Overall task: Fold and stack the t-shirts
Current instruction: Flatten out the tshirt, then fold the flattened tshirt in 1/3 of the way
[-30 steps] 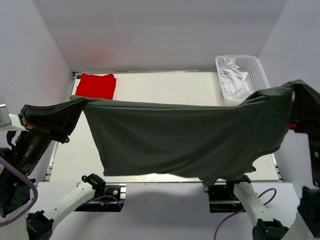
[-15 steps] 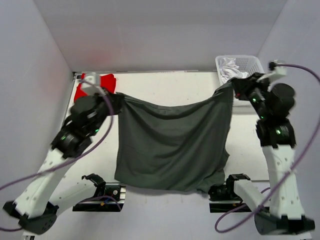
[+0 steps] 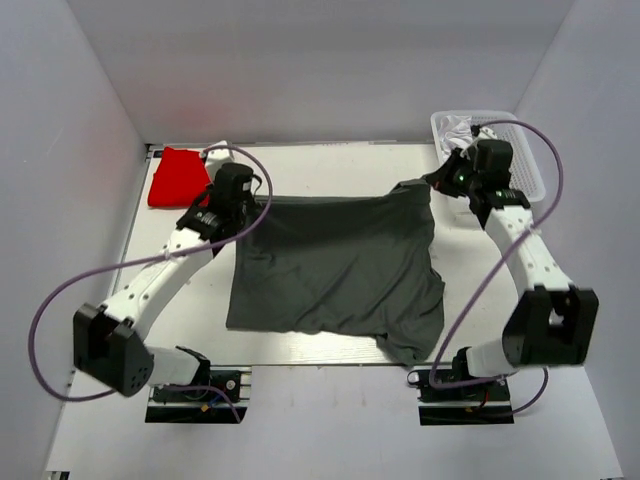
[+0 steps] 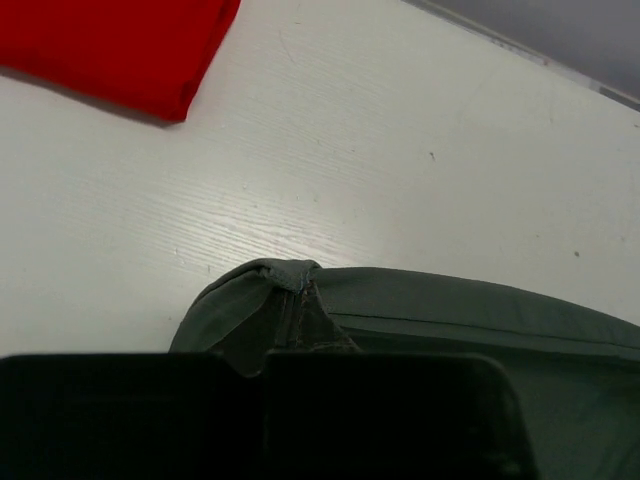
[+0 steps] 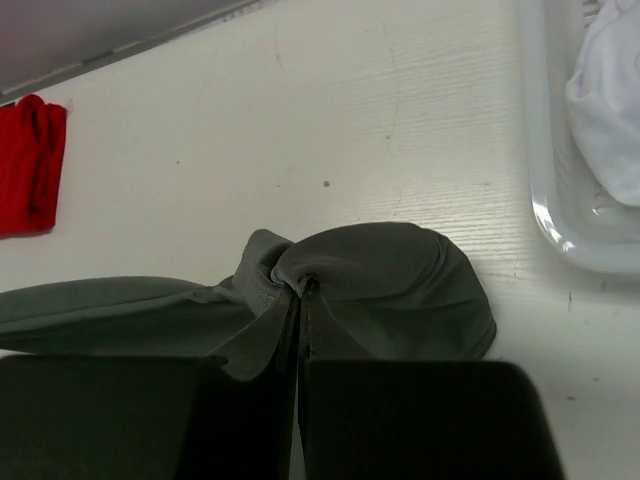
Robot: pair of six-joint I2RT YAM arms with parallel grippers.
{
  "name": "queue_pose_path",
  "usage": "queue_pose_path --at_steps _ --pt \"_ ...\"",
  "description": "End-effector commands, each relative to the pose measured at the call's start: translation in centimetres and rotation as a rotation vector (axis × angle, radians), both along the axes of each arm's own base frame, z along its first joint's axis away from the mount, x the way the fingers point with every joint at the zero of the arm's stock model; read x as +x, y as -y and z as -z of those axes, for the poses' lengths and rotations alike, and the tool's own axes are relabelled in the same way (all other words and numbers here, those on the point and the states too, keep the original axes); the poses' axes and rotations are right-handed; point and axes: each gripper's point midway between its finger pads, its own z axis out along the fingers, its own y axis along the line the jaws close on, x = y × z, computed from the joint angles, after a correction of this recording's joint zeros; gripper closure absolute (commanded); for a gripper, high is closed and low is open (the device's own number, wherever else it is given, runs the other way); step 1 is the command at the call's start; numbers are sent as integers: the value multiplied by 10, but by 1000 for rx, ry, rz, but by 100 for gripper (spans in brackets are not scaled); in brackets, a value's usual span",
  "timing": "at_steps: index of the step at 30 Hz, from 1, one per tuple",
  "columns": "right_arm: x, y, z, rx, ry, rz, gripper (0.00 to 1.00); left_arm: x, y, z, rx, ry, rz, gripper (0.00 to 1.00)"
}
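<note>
Top external view: grey shirt pinned at two far corners

Soft, matte grey shirt [image 3: 335, 270] is held up by its far edge over the white, faintly grained worktop [image 3: 330, 165]. It forms a rumpled near-square from well beyond mid-worktop to the near edge, and its far edge runs left to right. Jaws shut tight, the left claw [image 3: 238, 208] pinches the far-left corner and the right claw [image 3: 440, 184] the far-right, each bunching cloth into a pucker. At the worktop's far-left corner sits a folded red shirt [image 3: 180, 178], and at the far-right a perforated plastic basket [image 3: 520, 150].
</note>
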Motion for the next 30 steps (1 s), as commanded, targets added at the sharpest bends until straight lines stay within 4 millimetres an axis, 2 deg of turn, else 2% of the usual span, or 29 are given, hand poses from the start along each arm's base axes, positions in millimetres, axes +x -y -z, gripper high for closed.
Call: queue_pose_path --at_steps 1,2,3,4,5,6,7,8,9,10,11,12,13,15,16,17,19,21,22,23,24,25,29,30 --pt "37 0 -36 -7 112 -10 100 39 -1 -3 -19 48 12 100" --pt "44 -1 -22 -11 78 -16 100 48 0 1 -15 41 23 100" --pt "50 0 -27 -18 90 -20 100 60 2 3 -14 45 35 100" --pt "60 -2 -24 -21 80 -24 100 79 9 13 -8 22 63 100" --pt "67 -3 -13 -19 56 -32 100 90 4 18 6 8 61 100" --pt "81 -4 -18 -30 74 -40 100 106 8 8 12 32 86 100" --pt "90 -5 -7 -33 53 -45 100 116 7 13 20 22 93 100" --pt "95 -7 -3 -33 48 -56 100 130 1 38 37 -28 83 100" --pt "101 -8 -1 -37 45 -59 100 139 -1 45 33 -39 83 100" --pt "117 -8 -7 -43 65 -59 100 150 2 40 12 -25 99 100" --pt "124 -5 13 -51 18 -54 100 161 -8 64 13 -70 87 100" --pt "132 -7 4 -52 39 -55 100 167 -7 71 -4 -83 106 100" --pt "141 -5 15 -64 11 -52 100 176 -8 70 -17 -77 111 100" --pt "154 -5 44 -72 -41 -48 100 187 -13 83 -49 -97 133 100" --pt "163 -6 31 -75 -4 -51 100 197 -13 91 -61 -97 144 100" --pt "169 -8 51 -79 -29 -62 100 202 -13 94 -73 -96 153 100" --pt "178 -14 45 -94 12 -87 100 215 -8 103 -107 -78 195 100" --pt "188 -17 62 -103 8 -104 100 225 -5 106 -124 -56 231 100" --pt "190 -19 62 -102 11 -109 100 230 -8 107 -130 -54 232 100" --pt "193 -20 76 -103 -6 -115 100 234 -11 112 -146 -64 230 100" --pt "198 -22 75 -111 10 -124 100 237 -4 124 -163 -82 259 100" --pt "202 -25 69 -112 29 -128 100 242 -8 120 -169 -76 259 100" --pt "208 -31 76 -122 23 -149 100 246 -6 124 -192 -70 290 100" --pt "206 -31 75 -124 24 -152 100 247 -12 124 -192 -69 281 100"
